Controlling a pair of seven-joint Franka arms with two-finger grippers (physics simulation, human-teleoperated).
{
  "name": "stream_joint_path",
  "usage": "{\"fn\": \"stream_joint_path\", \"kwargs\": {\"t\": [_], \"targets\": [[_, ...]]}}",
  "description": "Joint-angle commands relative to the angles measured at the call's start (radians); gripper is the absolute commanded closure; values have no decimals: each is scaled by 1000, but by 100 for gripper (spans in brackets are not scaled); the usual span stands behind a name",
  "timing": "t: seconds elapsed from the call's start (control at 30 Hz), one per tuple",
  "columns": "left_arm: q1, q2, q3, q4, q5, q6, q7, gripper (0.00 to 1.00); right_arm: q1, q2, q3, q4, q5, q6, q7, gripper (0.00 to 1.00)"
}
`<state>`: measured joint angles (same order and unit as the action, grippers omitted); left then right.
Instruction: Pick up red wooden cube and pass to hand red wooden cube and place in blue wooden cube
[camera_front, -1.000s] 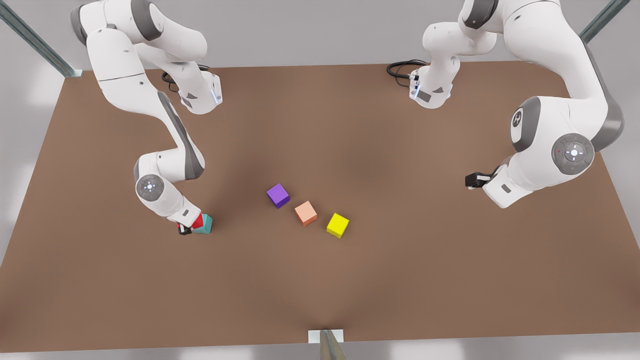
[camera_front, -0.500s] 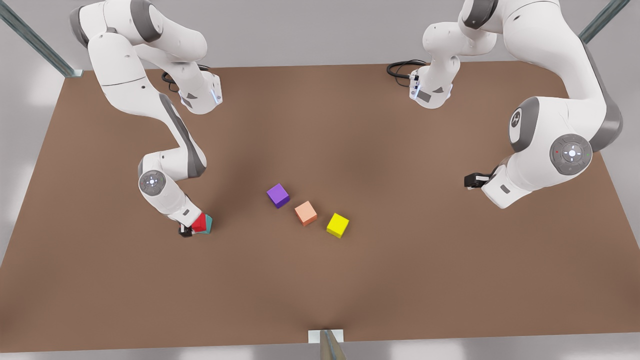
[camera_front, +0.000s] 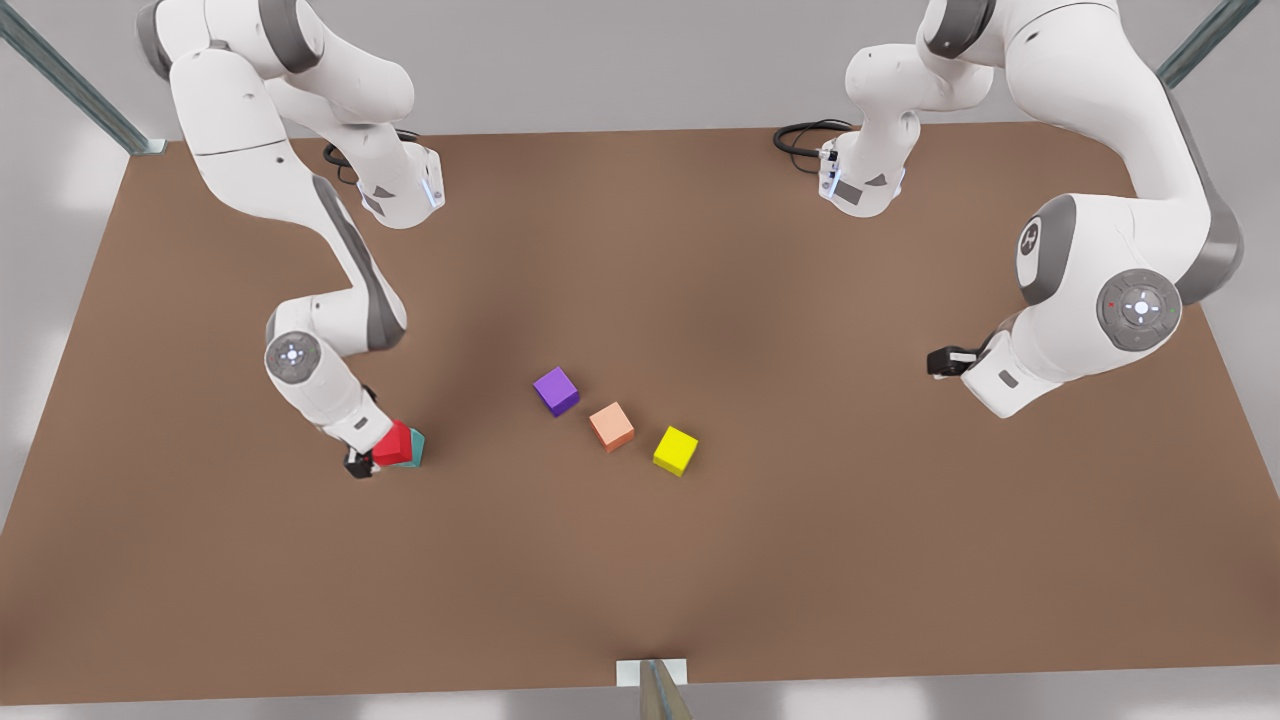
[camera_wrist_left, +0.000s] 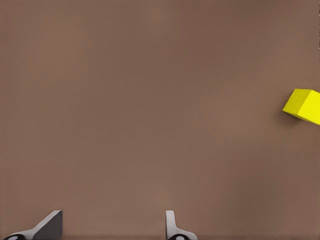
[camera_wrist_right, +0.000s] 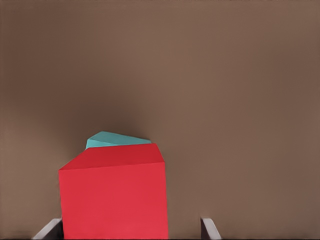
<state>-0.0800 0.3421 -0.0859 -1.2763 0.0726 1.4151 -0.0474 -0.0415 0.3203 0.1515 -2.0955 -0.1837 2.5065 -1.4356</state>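
The red wooden cube (camera_front: 393, 443) sits in the lower left of the front view, stacked on the blue wooden cube (camera_front: 414, 447), whose teal edge peeks out on the front view's right side of it. Being a cube, it has no long axis; in the front view it sits nearly square, one side toward the lower edge of the frame. The right gripper (camera_front: 362, 458) is at the cube's lower-left side; in the right wrist view the cube (camera_wrist_right: 114, 197) stands between fingertips (camera_wrist_right: 209, 229) spread wider than it, a gap showing on one side, the teal cube (camera_wrist_right: 116, 139) just behind.

The left gripper (camera_front: 945, 361) waits at the right of the front view, well apart from the cubes, its fingers (camera_wrist_left: 173, 227) apart over bare table, a yellow cube (camera_wrist_left: 303, 105) at that frame's right edge.

At centre frame a purple cube (camera_front: 556, 390), a salmon-orange cube (camera_front: 611, 426) and the yellow cube (camera_front: 676, 450) form a diagonal row on the plain brown table (camera_front: 700, 560). Grey walls and metal struts (camera_front: 70, 80) frame the scene.
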Motion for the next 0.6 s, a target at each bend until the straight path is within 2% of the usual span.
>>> {"fn": "stream_joint_path", "kwargs": {"t": [0.0, 0.07, 0.13, 0.2, 0.27, 0.3, 0.37, 0.4, 0.47, 0.53, 0.57], "targets": [[-6, 0, 0, 2, 3, -2, -5, 0, 0, -27, 2, 5, 4, -106, 32, 0], [-3, 0, 2, 5, -2, -2, -6, 0, 3, -78, 8, 20, 32, -210, 27, 0], [0, 0, 3, 23, 0, -2, -3, 0, 9, -158, 8, 71, 98, -397, 3, 0], [0, -2, 3, 31, -49, -67, -6, 0, 20, -165, 10, 198, 127, -575, 6, 0], [15, -2, 6, 44, -51, -90, -6, 0, 31, -127, 10, 279, 157, -601, 87, 0], [17, -2, 6, 51, -11, -91, -3, 0, 32, -64, 10, 397, 162, -679, 430, 0], [17, -2, 5, 51, -11, -96, -6, 0, 26, 34, 2, 531, 170, -784, 1251, 0], [17, -2, 5, 51, -11, -96, -6, 0, 22, 57, -3, 562, 165, -796, 1403, 0], [17, -2, 5, 51, -13, -110, -5, 0, 20, 33, -23, 565, 107, -807, 1462, 0], [16, -2, 3, 51, -11, -120, -3, 0, 9, 19, -26, 756, 135, -1077, 1459, 0], [19, -2, 6, 52, -13, -127, -3, 0, -8, 5, -26, 787, 141, -1129, 1454, 0]]}}
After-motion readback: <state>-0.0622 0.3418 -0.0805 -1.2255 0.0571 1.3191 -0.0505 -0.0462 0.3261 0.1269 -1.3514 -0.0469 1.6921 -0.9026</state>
